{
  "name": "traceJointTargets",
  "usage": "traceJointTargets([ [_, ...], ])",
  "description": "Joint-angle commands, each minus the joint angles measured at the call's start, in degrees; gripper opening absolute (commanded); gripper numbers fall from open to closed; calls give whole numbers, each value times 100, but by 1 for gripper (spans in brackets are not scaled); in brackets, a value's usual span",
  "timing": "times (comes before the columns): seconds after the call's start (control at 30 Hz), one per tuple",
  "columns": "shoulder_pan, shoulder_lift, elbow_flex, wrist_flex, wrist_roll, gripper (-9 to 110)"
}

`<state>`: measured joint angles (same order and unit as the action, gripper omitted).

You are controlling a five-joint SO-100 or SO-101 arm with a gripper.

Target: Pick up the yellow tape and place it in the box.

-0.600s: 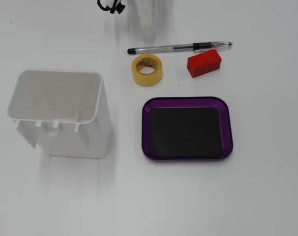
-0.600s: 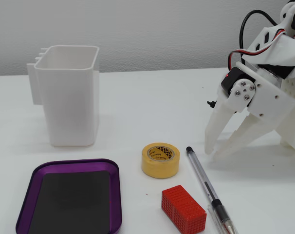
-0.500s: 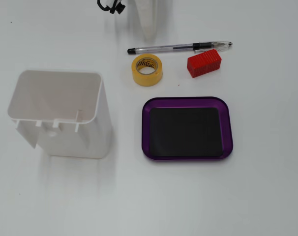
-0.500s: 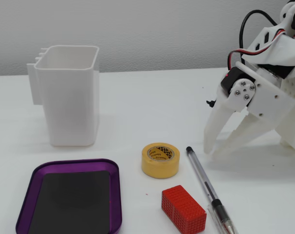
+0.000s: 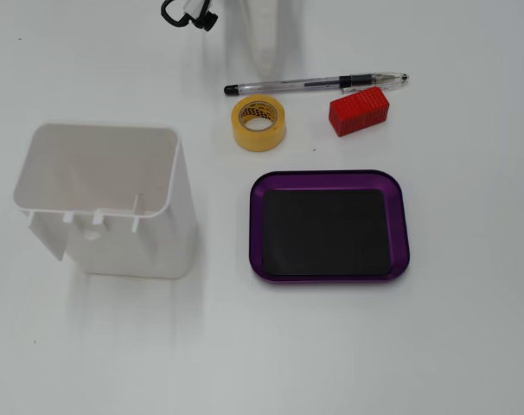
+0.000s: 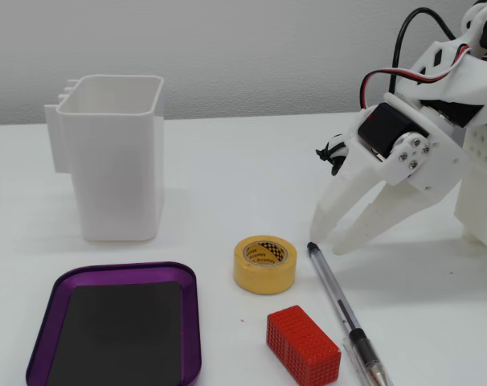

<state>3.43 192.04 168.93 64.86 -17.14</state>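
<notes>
Since the earlier frames the gripper (image 6: 328, 242) has swung leftward and forward in the side-on fixed view, so its tips now hang just above the far end of the pen (image 6: 344, 315); nothing on the table has shifted. Its two white fingers are spread apart, holding nothing. In the top-down fixed view only the finger ends (image 5: 264, 54) show, at the upper middle of the frame.

The yellow tape (image 6: 264, 263) lies flat at lower centre of the side-on view, its hole upward, just left of the pen and well clear of the purple tray (image 6: 190, 281) at lower left. From above, the tape (image 5: 260, 123) sits just below the pen (image 5: 314, 84) and above the tray (image 5: 254, 220), with a red block (image 5: 359, 111) to its right and a white bin (image 5: 177, 203) at left.

The roll looks light and stiff, with a matte paper wall that should grip well. One sound hold would be one finger in the hole and one outside, pinching the wall; spanning the full width also seems possible. The inner core carries a dark printed pattern, too small to read; no brand is legible.
</notes>
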Motion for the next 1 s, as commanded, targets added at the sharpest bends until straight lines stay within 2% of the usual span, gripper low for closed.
traceJointTargets([
  [0.0,272,79,-246,18,-53,10],
  [0.13,650,-1055,-949,-53,-53,10],
  [0.4,633,-4553,-3410,35,-44,10],
  [0.6,598,-6548,-4307,44,-264,10],
  [0.73,281,-7225,-4456,44,-483,10],
  [0.97,-53,-7339,-4509,-44,-475,10],
])
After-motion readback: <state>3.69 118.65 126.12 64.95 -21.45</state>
